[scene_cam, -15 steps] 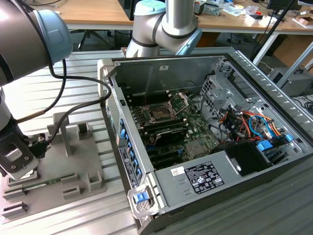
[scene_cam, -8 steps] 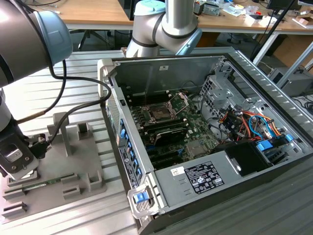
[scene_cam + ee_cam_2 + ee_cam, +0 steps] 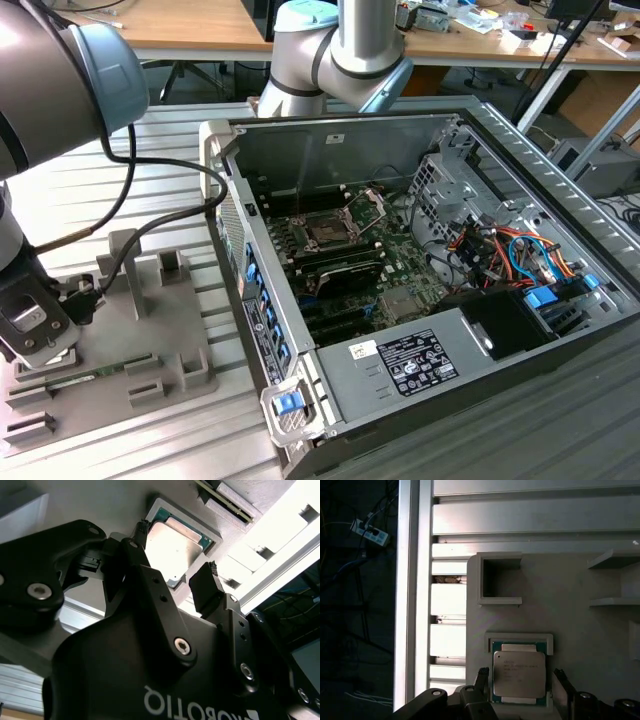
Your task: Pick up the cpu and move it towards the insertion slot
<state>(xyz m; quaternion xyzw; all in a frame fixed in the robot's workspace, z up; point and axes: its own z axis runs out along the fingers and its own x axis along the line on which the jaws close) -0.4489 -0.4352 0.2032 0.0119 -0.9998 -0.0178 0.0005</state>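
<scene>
I see my hand [image 3: 520, 674] spread wide on both sides of the cpu [image 3: 519, 680] lying in the grey tray [image 3: 580, 630].

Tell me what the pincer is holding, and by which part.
Nothing is held. The pincer is open, its fingers flanking the cpu, which lies in its tray recess.

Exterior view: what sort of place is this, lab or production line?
Probably a robotics lab bench, not a line: an opened desktop computer case sits on a slatted aluminium table beside a grey fixture tray, with cluttered wooden desks behind the robot arm.
</scene>
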